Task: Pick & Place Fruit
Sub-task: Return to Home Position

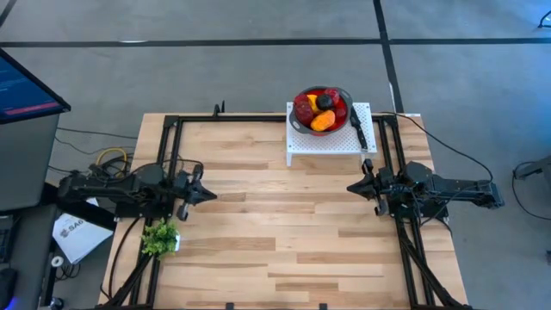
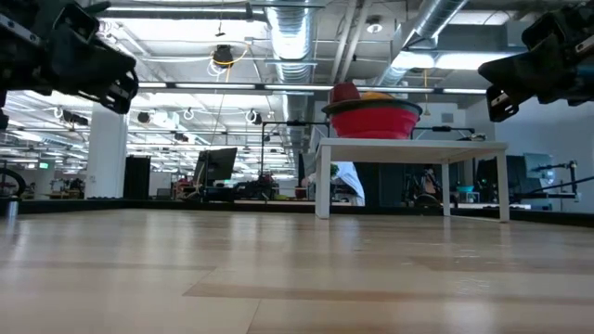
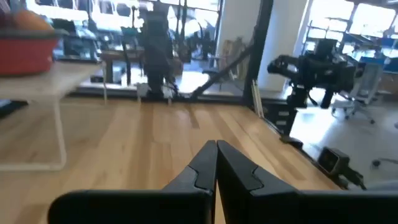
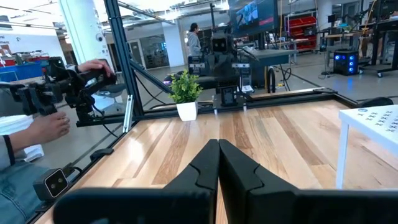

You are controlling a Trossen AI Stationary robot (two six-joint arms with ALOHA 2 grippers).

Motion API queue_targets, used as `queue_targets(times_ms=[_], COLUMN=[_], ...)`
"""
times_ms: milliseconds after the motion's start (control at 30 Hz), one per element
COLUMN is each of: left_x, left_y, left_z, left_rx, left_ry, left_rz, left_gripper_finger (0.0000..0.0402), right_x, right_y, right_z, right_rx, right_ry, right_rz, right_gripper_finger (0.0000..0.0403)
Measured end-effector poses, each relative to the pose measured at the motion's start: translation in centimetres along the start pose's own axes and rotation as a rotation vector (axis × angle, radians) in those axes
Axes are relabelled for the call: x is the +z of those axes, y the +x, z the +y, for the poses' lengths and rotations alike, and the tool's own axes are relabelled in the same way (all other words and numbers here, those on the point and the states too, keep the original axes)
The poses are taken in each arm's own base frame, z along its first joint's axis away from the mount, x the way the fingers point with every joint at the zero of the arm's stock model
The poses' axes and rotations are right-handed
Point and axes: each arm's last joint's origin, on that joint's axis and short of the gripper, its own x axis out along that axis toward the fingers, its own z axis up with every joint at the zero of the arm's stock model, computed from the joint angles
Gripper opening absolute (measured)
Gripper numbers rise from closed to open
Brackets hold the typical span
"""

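Observation:
The fruit, red, dark purple, yellow and orange pieces, lies heaped in a red bowl on a small white perforated stand at the table's far edge. In the low view the bowl tops the stand, with fruit showing above its rim. My left gripper hovers shut over the table's left side, its fingertips together. My right gripper hovers shut over the right side, below the stand, fingertips together. Neither touches anything.
A black-handled knife lies on the stand beside the bowl. A leafy green bunch in a white pot stands at the table's near left. A person's hands show beyond the near edge. Bare wood lies between the grippers.

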Motion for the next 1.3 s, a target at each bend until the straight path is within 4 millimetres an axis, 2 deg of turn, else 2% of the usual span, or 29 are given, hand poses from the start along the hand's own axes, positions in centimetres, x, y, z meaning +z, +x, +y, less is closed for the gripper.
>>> queue_targets(times_ms=[133, 400, 1300], left_x=[0.79, 0.23, 0.33], left_y=[-0.72, -0.76, -0.7], left_z=[-0.05, 0.64, 0.6], left_rx=[0.028, 0.231, 0.208], left_ry=[0.076, 0.157, 0.178], left_rz=[-0.1, -0.04, -0.048], left_gripper_finger=[0.0002, 0.0002, 0.0002], right_x=[0.0, 0.0, 0.0], right_y=[0.0, 0.0, 0.0], right_z=[-0.01, 0.0, 0.0], right_rx=[-0.002, -0.002, -0.001], right_ry=[0.0, 0.0, 0.0], right_rz=[0.0, 0.0, 0.0], right_gripper_finger=[0.0004, 0.0004, 0.0004])
